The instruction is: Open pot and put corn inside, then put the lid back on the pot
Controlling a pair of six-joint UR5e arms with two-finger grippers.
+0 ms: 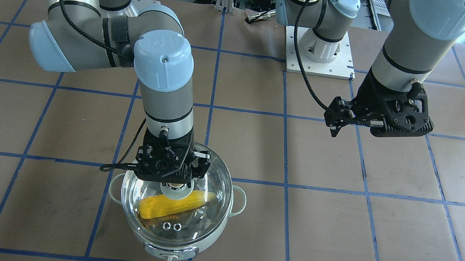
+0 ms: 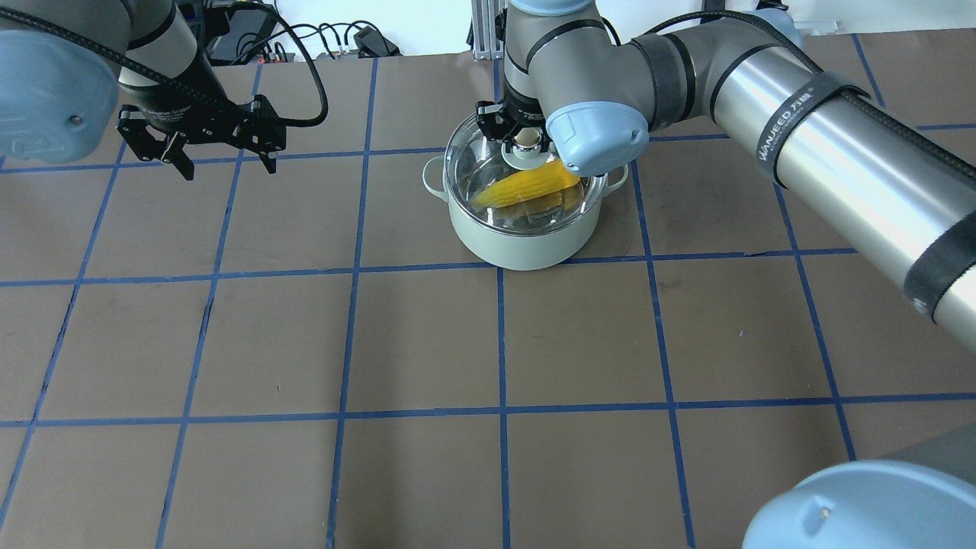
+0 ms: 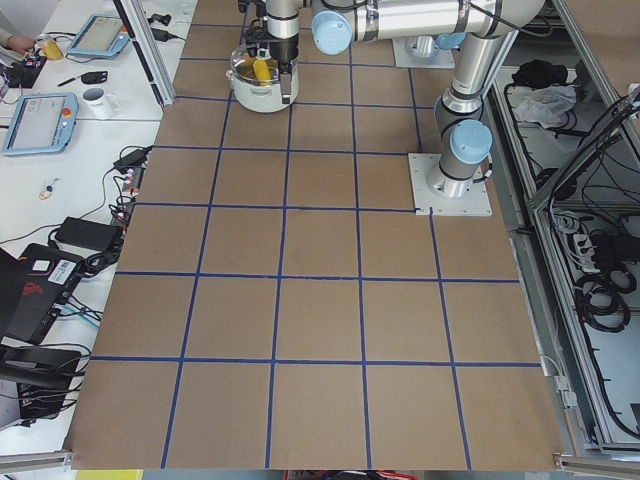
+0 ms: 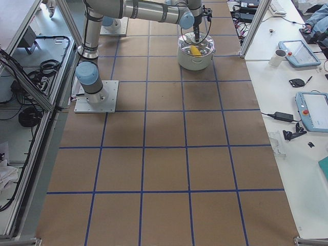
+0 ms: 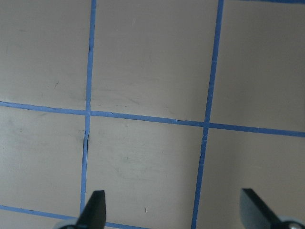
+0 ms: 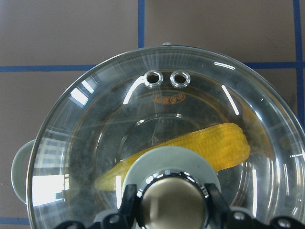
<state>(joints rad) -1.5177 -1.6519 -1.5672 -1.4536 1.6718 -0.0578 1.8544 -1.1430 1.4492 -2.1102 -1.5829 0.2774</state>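
Brown-papered table (image 2: 427, 343), gridded in blue tape lines (image 2: 501, 335), evenly lit. White side bench (image 4: 302, 164) carries a teach pendant (image 4: 313, 110) and a mug (image 4: 277, 57); black cables (image 3: 605, 300) coil beyond the far edge.

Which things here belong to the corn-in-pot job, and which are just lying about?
Job: pot, corn inside it, lid, right gripper gripping the lid.
Lying about: mug, control pendant, cables off to the side; left gripper open, idle.
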